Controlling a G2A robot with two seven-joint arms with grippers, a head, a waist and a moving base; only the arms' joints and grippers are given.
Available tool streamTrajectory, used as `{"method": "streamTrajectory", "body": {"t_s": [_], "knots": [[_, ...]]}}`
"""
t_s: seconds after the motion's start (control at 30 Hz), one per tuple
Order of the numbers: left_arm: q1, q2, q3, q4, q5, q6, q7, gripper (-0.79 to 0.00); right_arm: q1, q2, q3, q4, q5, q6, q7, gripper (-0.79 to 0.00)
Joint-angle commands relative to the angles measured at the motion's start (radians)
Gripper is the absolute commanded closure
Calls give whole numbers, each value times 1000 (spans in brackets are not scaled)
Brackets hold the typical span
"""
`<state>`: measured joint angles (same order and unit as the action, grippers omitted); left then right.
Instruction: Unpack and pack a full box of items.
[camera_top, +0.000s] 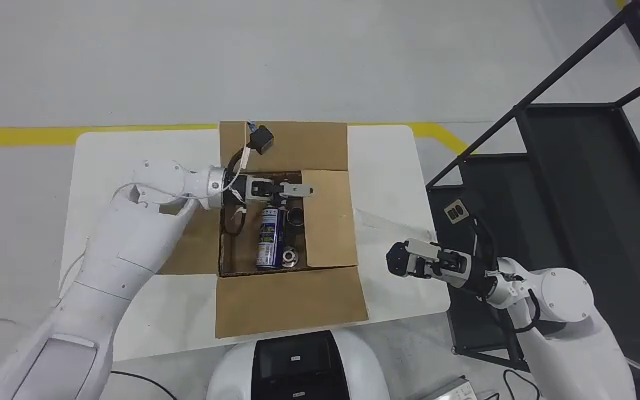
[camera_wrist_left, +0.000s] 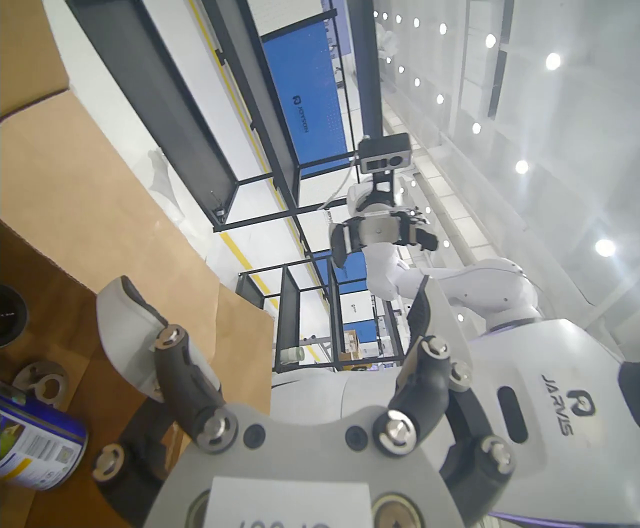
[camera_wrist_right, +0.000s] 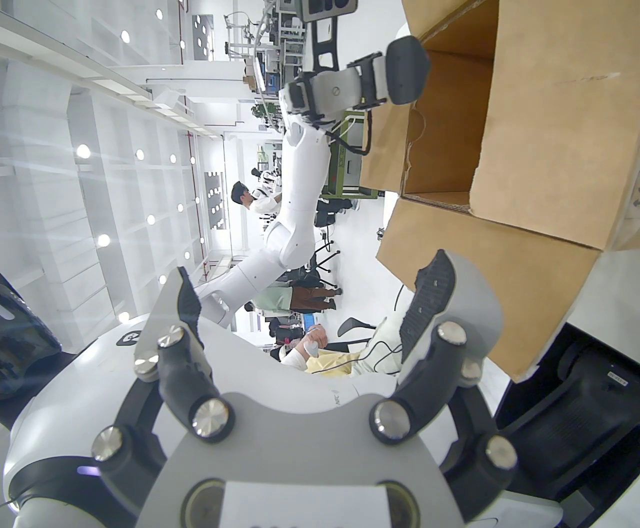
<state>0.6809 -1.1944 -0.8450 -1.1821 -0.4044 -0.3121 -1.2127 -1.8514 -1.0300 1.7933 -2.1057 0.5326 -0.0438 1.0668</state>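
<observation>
Left gripper (camera_top: 293, 189) hung over the open box (camera_top: 290, 300), fingers spread wide with nothing between them. Right gripper (camera_top: 397, 258) was also released and empty, held off the box's right side, just beyond the flap and near the table (camera_top: 130, 160) edge.

The box sat mid-table with three flaps out and the right one folded in over part of the opening. Inside, a blue can (camera_top: 268, 238) lay on its side on the floor of the box. A small round metal piece (camera_top: 290, 257) sat just beside its near end.

My judgement was that unpacking was under way, with the can likely next.

Risks noted:
- The can lay on its curve. A pinch off its middle, or a finger landing first on one side, could set it rolling toward the wall.
- My left fingers faced across the box, not down. Dropping in without turning the wrist could snag a finger on the wall or flap and shove the box.
- The metal piece was close enough to get knocked or caught in the grasp.
- The right arm swinging in could push the right flap farther over the opening.
</observation>
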Motion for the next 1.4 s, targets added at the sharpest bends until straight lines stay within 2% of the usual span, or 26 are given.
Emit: {"method": "streamTrajectory", "body": {"t_s": [0.0, 0.07, 0.43, 0.53, 0.67, 0.8, 1.03, 1.17, 1.37], "knots": [[-15, 0, 10, 9, 118, -3, 57, -785, 0, 0, 0, 0, 0, 0, 0, -785], [-14, 0, 10, 9, 151, 11, 93, -785, 0, 0, 0, 0, 0, 0, 0, -785], [-14, 0, 10, 9, 151, 11, 93, -785, 0, 0, 0, 0, 0, 0, 0, -785], [12, -3, 18, 11, 152, 50, 142, -785, 0, 0, 0, 0, 0, 0, 0, -785], [12, -15, 43, 51, 180, 44, 185, -785, 0, 0, 0, 0, 0, 0, 0, -785], [-6, -41, 86, 129, 167, 7, 196, -785, 3, 0, -14, -6, -2, 0, -10, -785], [-55, -107, 157, 248, 30, -134, 153, -785, 11, 3, -43, -11, 23, 11, 36, -785], [-85, -140, 170, 291, -76, -212, 107, -785, 11, 5, -67, -22, 31, 21, 75, -785], [-121, -185, 186, 317, -233, -248, -6, -785, 12, 6, -124, -46, 22, 25, 98, -785]]}}
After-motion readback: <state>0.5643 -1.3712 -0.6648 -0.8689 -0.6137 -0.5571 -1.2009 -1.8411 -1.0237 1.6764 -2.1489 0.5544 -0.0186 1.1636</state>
